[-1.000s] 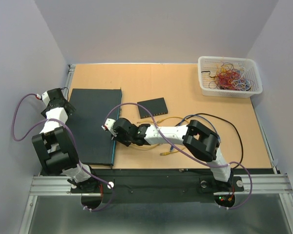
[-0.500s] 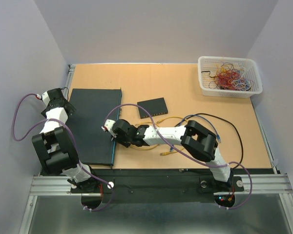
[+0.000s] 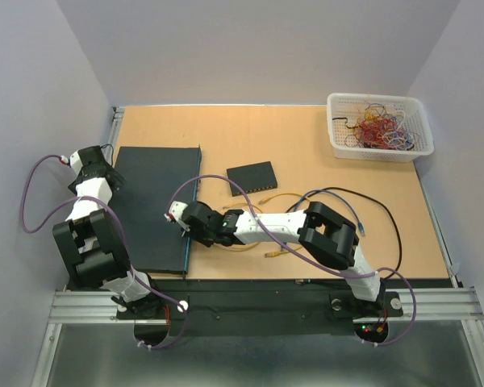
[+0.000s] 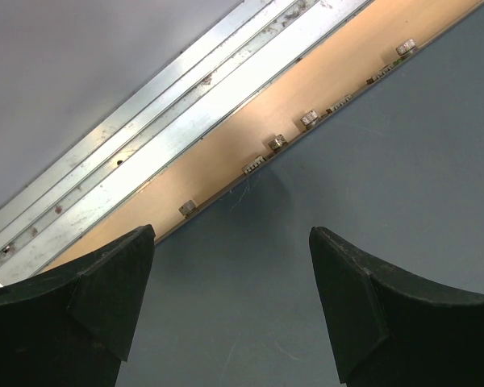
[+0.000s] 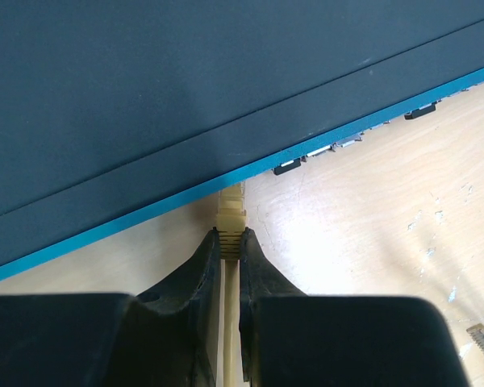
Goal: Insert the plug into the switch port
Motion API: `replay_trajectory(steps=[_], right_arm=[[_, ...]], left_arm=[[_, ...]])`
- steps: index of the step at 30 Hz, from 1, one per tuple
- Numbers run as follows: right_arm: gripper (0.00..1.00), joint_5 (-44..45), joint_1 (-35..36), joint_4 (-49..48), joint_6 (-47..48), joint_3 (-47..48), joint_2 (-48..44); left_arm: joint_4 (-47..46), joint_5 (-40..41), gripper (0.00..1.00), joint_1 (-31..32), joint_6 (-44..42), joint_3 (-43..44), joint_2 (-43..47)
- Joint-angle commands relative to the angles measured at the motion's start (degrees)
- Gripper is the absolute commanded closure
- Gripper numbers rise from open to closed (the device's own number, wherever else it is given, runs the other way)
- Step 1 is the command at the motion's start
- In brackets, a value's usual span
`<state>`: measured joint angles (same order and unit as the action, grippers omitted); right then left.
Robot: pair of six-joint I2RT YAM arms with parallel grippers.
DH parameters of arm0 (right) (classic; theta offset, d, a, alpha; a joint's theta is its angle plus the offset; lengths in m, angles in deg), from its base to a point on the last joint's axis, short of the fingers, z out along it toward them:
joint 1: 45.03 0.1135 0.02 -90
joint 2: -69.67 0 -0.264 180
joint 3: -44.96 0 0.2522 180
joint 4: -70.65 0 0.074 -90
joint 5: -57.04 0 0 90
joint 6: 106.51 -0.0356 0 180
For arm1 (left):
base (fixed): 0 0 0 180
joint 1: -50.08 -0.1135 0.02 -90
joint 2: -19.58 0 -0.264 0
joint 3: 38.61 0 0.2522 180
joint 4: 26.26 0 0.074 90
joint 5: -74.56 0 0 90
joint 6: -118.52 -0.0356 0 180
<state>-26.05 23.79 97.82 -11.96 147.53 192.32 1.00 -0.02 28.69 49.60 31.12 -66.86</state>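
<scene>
The large dark switch lies flat on the left of the table. Its teal front edge with the ports faces right. My right gripper is shut on the cream plug, whose clear tip touches the teal edge at a port. From above, the right gripper sits against the switch's right edge. The yellow cable trails behind it. My left gripper is open and holds nothing. It hovers over the switch's top near the far left side, and from above the left gripper shows there too.
A small black switch lies mid-table. The cable's other yellow plug lies near the front edge. A white basket of coloured wires stands at the back right. A black cable loops by the right arm. A metal rail runs along the left table edge.
My right gripper has crept left and slightly toward the front with the plug, closing on the switch's edge. The left arm has stayed still.
</scene>
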Motion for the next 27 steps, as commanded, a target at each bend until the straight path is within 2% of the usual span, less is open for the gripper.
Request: replay_trajectory(steps=[1,11,19,27], right_arm=[[1.00,-2.35,2.37,-3.48,1.50,2.50,-1.89],[0.99,-6.65,2.37,-3.48,5.46,2.85,-3.91],[1.00,-15.52,2.46,-3.57,5.64,1.98,-5.49],[0.99,-18.25,2.37,-3.65,6.87,-0.22,-6.72]], left_arm=[[-0.49,0.40,0.11,-0.32,0.01,0.99,1.27],[-0.93,-1.09,0.11,-0.23,-0.08,0.72,1.18],[-0.84,-1.80,0.11,-0.23,-0.34,0.99,0.65],[-0.93,-1.88,0.11,-0.32,-0.43,0.99,0.57]])
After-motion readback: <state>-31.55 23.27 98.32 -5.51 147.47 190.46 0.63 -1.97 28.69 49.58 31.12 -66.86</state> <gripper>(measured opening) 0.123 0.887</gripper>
